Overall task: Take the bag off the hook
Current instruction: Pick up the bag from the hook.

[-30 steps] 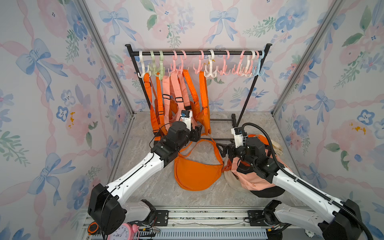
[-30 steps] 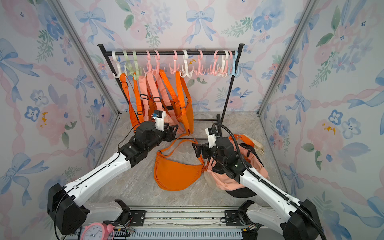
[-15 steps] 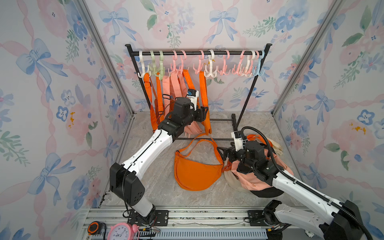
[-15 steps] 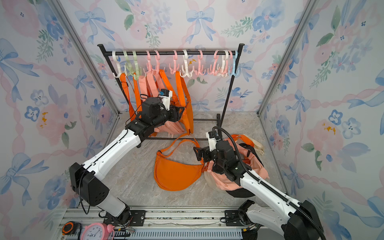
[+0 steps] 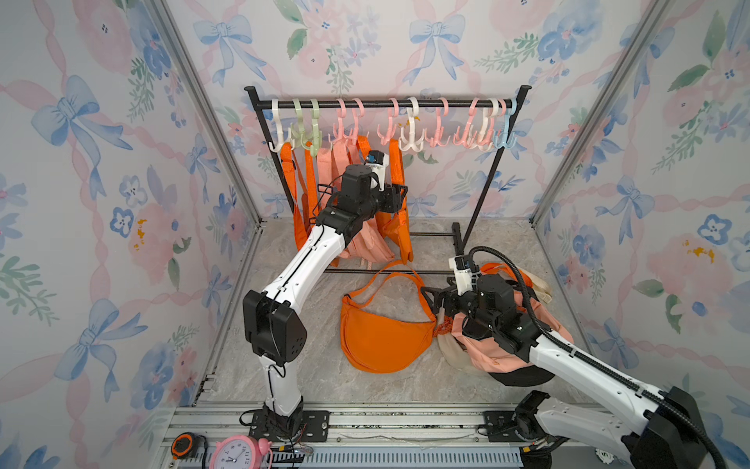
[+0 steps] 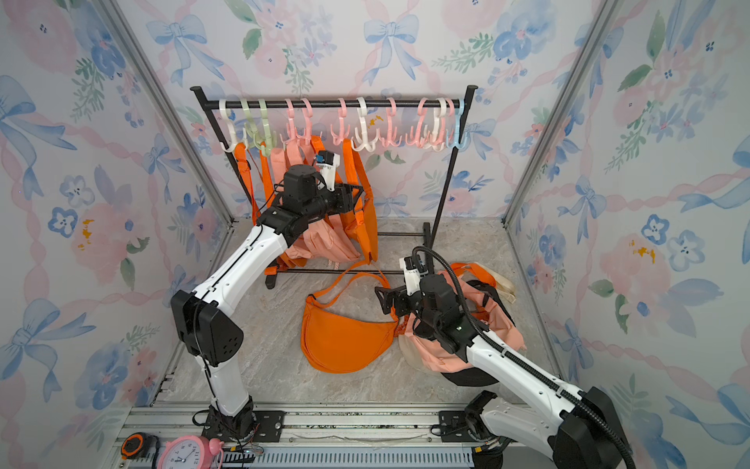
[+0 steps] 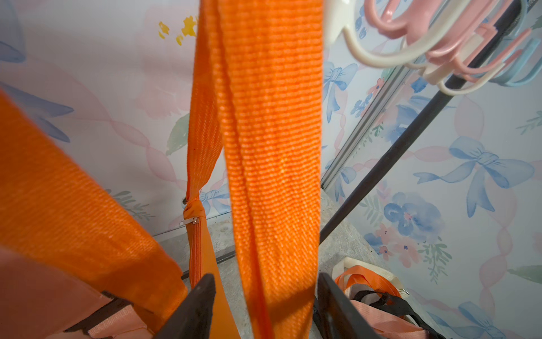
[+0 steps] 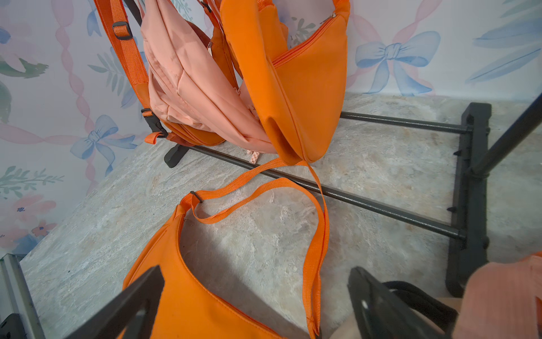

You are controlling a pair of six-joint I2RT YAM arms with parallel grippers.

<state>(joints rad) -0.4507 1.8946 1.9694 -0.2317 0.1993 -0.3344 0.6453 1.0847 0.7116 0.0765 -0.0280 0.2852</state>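
Note:
An orange bag [image 5: 399, 235] [image 6: 365, 231] hangs on the black rack by its wide orange strap [image 7: 272, 146] from a pink hook [image 5: 391, 128]. My left gripper [image 5: 399, 195] [image 6: 357, 195] [image 7: 265, 281] is raised to that strap, below the hooks. It is open, with one finger on each side of the strap. The strap lies close to one finger and a gap shows at the other. My right gripper [image 5: 426, 298] [image 6: 381, 298] [image 8: 255, 273] is open and low over the floor, holding nothing. It hovers over another orange bag [image 5: 381, 341] [image 8: 190, 293] lying flat.
The rack bar [image 5: 385, 104] carries several plastic hooks. A peach backpack [image 5: 365, 247] and orange straps hang left of the bag. A pile of bags [image 5: 487, 353] lies under my right arm. A pink clock [image 5: 239, 452] and a tape measure [image 5: 182, 444] sit at the front rail.
My left arm has risen from beside the floor bag up to the hanging strap, and its jaws have narrowed a little. My right gripper has barely moved.

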